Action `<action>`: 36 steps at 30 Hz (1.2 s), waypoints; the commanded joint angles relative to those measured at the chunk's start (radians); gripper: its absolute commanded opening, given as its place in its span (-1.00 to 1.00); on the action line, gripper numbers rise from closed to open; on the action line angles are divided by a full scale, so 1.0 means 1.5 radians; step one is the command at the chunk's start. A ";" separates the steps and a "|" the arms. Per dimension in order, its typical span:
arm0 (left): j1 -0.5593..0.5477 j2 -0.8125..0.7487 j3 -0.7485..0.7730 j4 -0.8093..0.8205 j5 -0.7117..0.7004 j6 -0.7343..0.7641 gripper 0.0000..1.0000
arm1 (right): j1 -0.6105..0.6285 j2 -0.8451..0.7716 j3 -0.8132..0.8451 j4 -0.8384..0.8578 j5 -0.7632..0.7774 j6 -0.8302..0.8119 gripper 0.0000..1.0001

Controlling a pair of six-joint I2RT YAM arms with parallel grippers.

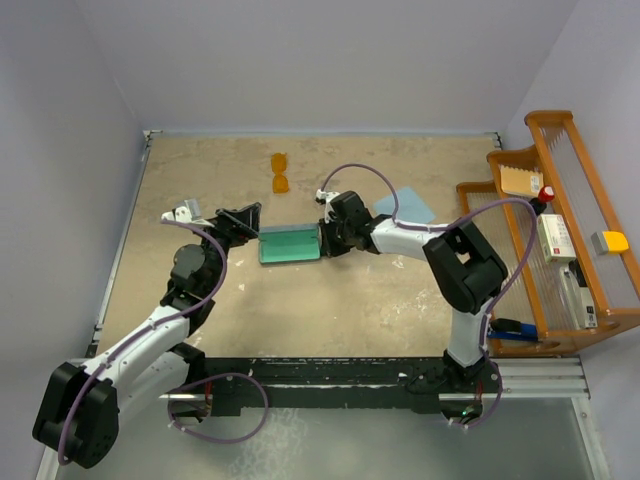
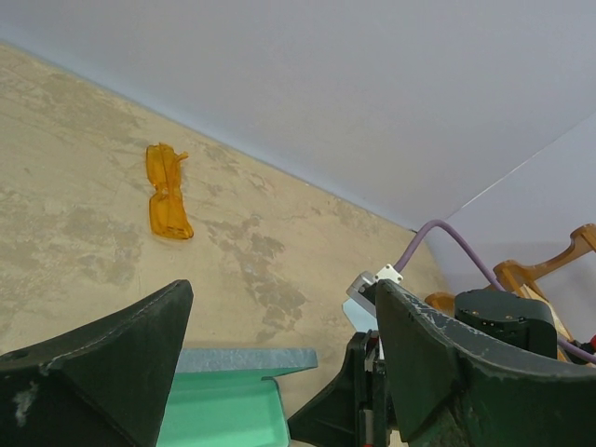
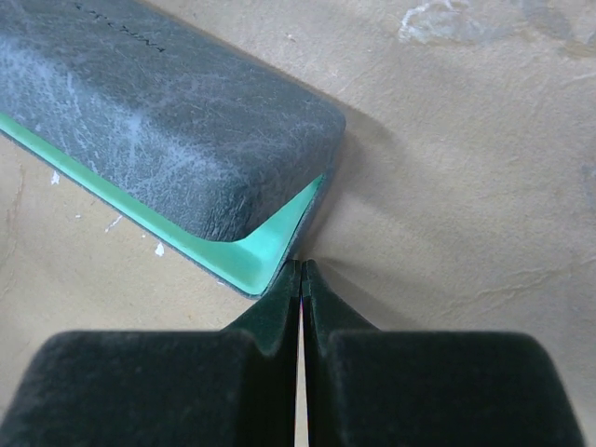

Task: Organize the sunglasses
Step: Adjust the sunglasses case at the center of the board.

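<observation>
The sunglasses (image 1: 281,172), small with orange lenses, lie folded on the table toward the back, away from both grippers; in the left wrist view the sunglasses (image 2: 166,191) sit far ahead. An open grey case (image 1: 288,244) with teal lining lies mid-table. My left gripper (image 1: 241,222) stands open at the case's left end, its fingers (image 2: 140,345) high above the table. The right gripper (image 1: 322,240) is shut with nothing between its fingers, its tips (image 3: 301,268) against the corner of the case (image 3: 168,112) at its right end.
A wooden rack (image 1: 560,230) holding boxes stands along the right wall. A light blue cloth (image 1: 405,207) lies behind the right arm. Walls close off the back and left of the table.
</observation>
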 commanded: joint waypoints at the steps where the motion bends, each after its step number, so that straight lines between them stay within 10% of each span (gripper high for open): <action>1: 0.002 0.004 0.008 0.036 0.006 0.003 0.53 | 0.010 0.008 0.040 0.022 -0.021 0.006 -1.00; 17: 0.002 0.007 0.008 0.038 0.005 0.005 0.53 | 0.017 0.025 0.056 0.022 -0.014 0.015 -1.00; 36: -0.038 0.135 0.136 -0.088 0.089 0.049 0.39 | 0.014 -0.205 -0.095 0.003 0.118 0.033 -0.82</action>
